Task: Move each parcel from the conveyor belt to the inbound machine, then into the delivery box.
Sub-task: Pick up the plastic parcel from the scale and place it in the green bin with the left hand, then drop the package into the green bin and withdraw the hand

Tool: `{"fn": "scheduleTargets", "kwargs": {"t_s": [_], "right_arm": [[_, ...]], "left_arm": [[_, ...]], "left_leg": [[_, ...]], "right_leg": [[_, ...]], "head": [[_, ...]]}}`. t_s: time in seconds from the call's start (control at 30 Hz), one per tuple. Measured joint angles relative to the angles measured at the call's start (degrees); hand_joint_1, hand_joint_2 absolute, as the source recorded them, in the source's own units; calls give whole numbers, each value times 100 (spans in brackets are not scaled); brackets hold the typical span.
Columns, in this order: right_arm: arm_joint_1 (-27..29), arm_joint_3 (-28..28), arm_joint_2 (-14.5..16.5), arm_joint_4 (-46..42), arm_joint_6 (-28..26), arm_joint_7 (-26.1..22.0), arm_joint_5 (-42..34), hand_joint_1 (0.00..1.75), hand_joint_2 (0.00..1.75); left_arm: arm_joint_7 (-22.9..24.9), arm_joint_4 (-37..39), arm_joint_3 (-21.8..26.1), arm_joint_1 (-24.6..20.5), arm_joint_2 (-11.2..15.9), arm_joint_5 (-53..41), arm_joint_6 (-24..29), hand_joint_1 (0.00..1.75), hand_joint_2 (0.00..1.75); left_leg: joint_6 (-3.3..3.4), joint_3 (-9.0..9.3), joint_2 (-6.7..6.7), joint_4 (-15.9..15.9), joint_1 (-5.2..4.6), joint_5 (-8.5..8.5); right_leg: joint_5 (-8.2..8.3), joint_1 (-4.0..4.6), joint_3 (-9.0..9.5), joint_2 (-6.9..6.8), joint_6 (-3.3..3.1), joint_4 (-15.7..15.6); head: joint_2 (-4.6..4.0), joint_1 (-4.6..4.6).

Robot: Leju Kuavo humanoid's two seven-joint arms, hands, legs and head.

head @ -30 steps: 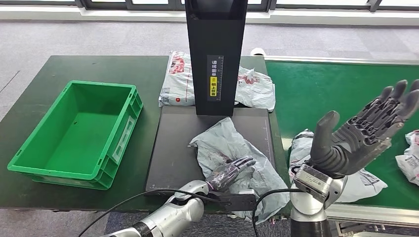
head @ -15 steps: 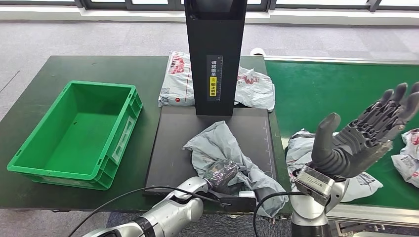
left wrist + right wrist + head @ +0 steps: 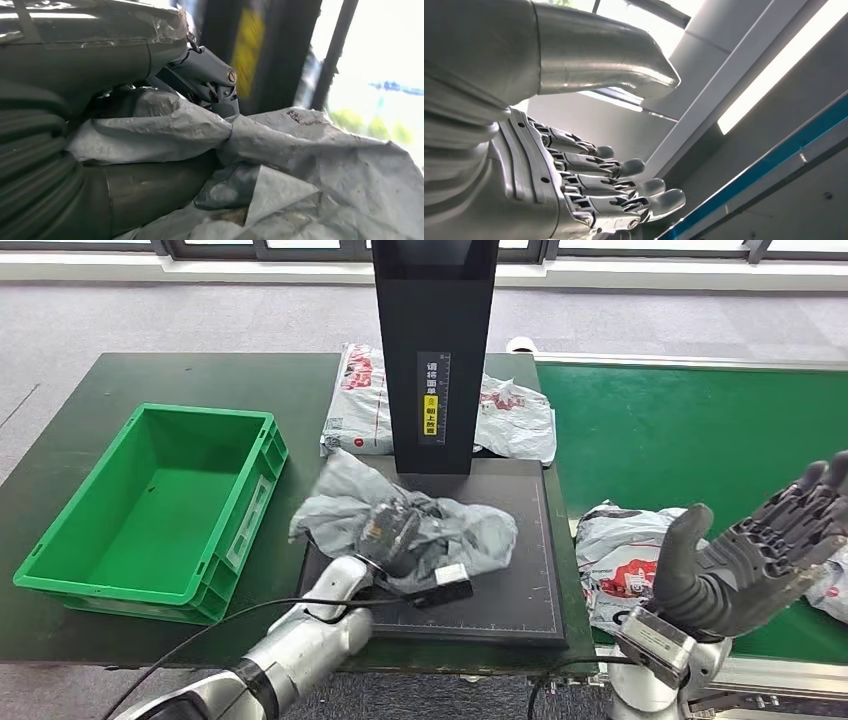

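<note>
Head view shows a crumpled grey parcel (image 3: 420, 525) gripped by the left hand (image 3: 392, 528) over the dark flat plate of the inbound machine (image 3: 500, 580), near the plate's left edge and in front of the machine's tall black column (image 3: 436, 340). From the left wrist camera, the thumb and fingers (image 3: 210, 82) pinch a fold of the grey bag (image 3: 300, 165). The green box (image 3: 150, 510) sits on the dark table (image 3: 60, 430) just left of the plate. A white and red parcel (image 3: 355, 405) lies behind the column. To the right, another white and red parcel (image 3: 615, 560) rests at the near edge of the green belt (image 3: 680, 430). The right hand (image 3: 750, 555) is raised above the belt, fingers spread apart, holding nothing.
</note>
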Motion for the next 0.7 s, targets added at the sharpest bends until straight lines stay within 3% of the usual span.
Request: {"fn": "scheduleTargets", "kwargs": {"t_s": [0.1, 0.23, 0.37, 0.43, 0.6, 0.7], "right_arm": [[308, -215, 1, -97, 0, -170, -210, 0, 175], [509, -388, 1, -152, 0, -205, -259, 0, 175], [589, -498, 46, -153, 0, -207, -143, 0, 175], [641, -547, 95, -152, 0, -205, -77, 0, 175], [718, -640, 174, -148, 0, -196, 9, 0, 175], [728, -657, 190, -131, 0, -69, 93, 0, 175]], "left_arm": [[265, -1238, 973, 240, 450, -893, 460, 175, 175], [117, -2489, 1991, 520, 788, -1232, 627, 175, 175], [-945, -3543, 3135, 813, 747, -1325, 677, 175, 175], [-1241, -3905, 3711, 903, 687, -1320, 686, 175, 175], [-1204, -4346, 4632, 1045, 627, -1551, 685, 175, 175], [-502, -4278, 4913, 1039, 688, -2146, 685, 175, 175]], "left_leg": [[-3, 0, 6, -2, 1, -2], [-4, -3, 6, -4, 2, -3], [-4, -5, 7, -3, 2, -3], [-4, -4, 9, -3, 1, -4], [-4, -4, 5, -3, 3, -3], [-5, -2, 4, -4, 4, -3]], "right_leg": [[-4, 1, -6, 7, -5, 2], [-7, 1, -8, 7, -7, 2], [-8, 0, -7, 6, -8, 1], [-8, -1, -9, 9, -8, 0], [-8, 2, -8, 0, -8, 1], [-9, 2, -5, -1, -9, 1]], "head": [[0, -1], [0, -1], [0, 1], [0, -1], [0, -2], [0, -1]]}}
